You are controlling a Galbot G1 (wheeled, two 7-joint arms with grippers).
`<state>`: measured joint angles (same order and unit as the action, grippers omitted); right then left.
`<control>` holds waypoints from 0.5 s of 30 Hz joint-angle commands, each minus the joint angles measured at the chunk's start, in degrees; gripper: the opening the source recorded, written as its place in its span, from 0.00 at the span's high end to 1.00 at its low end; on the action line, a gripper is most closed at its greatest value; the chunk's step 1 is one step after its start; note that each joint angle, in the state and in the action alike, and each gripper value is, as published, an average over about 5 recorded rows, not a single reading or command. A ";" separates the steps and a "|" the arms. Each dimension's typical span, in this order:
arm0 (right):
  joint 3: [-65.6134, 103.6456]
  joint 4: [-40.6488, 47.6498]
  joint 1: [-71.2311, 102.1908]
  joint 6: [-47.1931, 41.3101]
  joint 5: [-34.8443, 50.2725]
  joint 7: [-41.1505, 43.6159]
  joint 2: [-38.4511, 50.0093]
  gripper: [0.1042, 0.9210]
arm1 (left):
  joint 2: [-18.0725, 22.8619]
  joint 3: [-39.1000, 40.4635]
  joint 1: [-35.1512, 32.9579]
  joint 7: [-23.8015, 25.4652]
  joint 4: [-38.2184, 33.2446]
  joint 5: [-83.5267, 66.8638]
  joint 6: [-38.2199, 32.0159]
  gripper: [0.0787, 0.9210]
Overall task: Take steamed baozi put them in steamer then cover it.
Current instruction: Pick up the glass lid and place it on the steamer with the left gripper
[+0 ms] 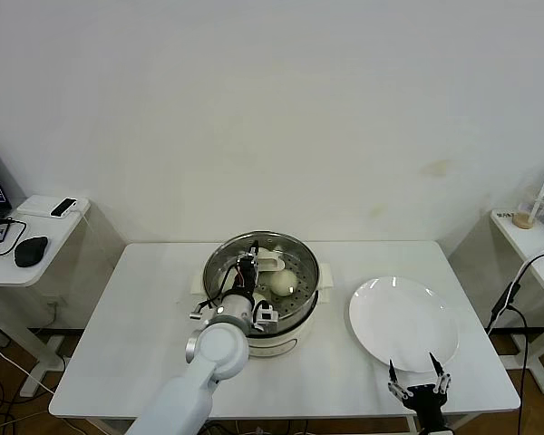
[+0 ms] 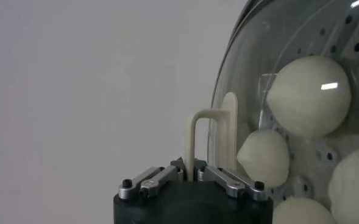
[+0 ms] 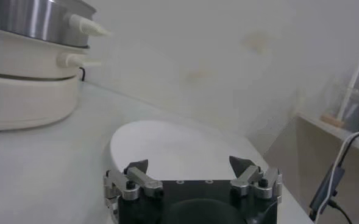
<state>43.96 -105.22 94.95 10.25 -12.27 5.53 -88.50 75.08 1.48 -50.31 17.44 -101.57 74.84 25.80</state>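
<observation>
Cream plastic, the rectangular handle of the cover (image 2: pixel 211 141), stands pinched between the nearly closed fingers (image 2: pixel 231 181) of the left gripper (image 2: pixel 190 175), which grips it at the loop's base. From this handle the clear glass cover spreads outward, and in the left wrist view its metal rim curves just beside the fingers. Through the glass, four steamed baozi (image 2: pixel 309 94) are visible lying on the perforated tray, close together, smooth and off-white. In the head view the left gripper (image 1: pixel 250 268) sits over the steamer (image 1: pixel 301 308), with its arm reaching in from the near side of the steamer; one steamed baozi (image 1: pixel 284 282) shows clearly beside the wrist, and the others are mostly hidden by the arm. Whether the cover (image 1: pixel 270 263) rests fully on the steamer's rim or is held slightly tilted above it cannot be determined. The steamer stands on a white table (image 1: pixel 145 335), its shiny steel pot seated on a cream-white base. The right gripper (image 1: pixel 420 379) has its fingers spread wide apart and holds nothing; it hovers well apart from the steamer, at the near edge of a white plate (image 1: pixel 403 317) that lies flat on the table beside the steamer. In the right wrist view the two dark fingertips (image 3: pixel 136 167) point toward the plate (image 3: pixel 185 146), with the steamer (image 3: pixel 27 91) off to the left of it.
</observation>
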 commanded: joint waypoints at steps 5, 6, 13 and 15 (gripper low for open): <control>-0.16 -0.12 0.18 0.05 -0.28 0.08 -0.08 0.12 | 0.40 -0.03 -0.45 0.00 -0.52 0.04 -0.05 0.92; -0.16 -0.11 0.20 0.07 -0.30 0.08 -0.09 0.12 | 0.49 -0.08 -0.49 -0.05 -0.51 0.06 -0.13 0.92; -0.27 -0.03 0.25 0.13 -0.46 0.08 -0.10 0.12 | 0.71 -0.68 -1.06 -1.15 -1.74 -0.14 -0.64 0.90; -0.34 -0.08 0.27 0.11 -0.56 0.08 -0.12 0.12 | 0.47 -0.89 -1.33 -1.32 -2.82 -0.39 -0.63 0.85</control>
<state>43.71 -105.25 95.19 10.35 -12.72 5.61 -88.58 75.78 0.87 -51.36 16.83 -102.49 74.67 25.35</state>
